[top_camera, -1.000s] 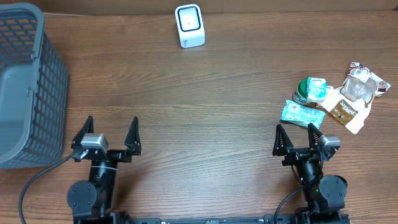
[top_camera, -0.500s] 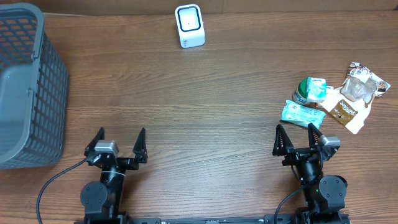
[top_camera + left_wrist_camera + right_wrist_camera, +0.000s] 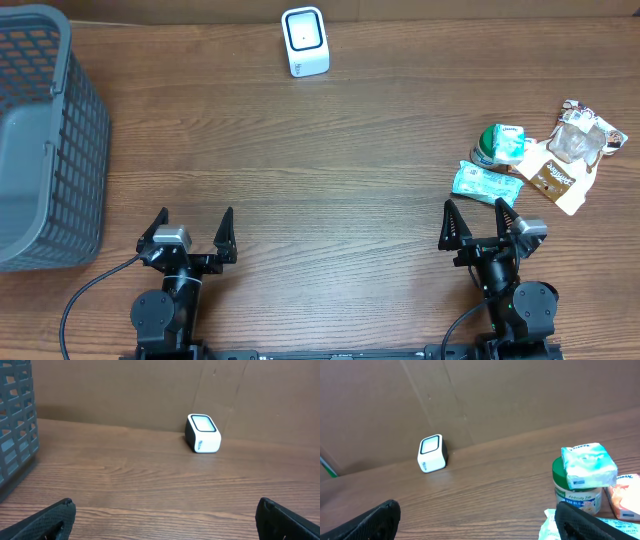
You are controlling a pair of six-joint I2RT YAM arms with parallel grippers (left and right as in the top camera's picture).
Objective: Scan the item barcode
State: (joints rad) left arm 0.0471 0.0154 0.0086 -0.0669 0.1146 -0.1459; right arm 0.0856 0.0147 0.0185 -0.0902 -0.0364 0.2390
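While gaping empty: left claw [image 3: 195,213], right claw [image 3: 472,204]; teal packet [image 3: 486,183] lengthwise left-right by right edge of wooden desk [image 3: 330,170]; cardboard wall [image 3: 125,385] behind.

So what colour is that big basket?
Grey, with a grid of holes; the overhead view shows the basket best.

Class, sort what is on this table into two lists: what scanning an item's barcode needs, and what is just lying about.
For the job: white scanner; teal packet, green-lidded jar, tissue pack, brown packet, clear bag (any may be the item); left gripper and right gripper, both open.
Lying about: grey basket, probably.
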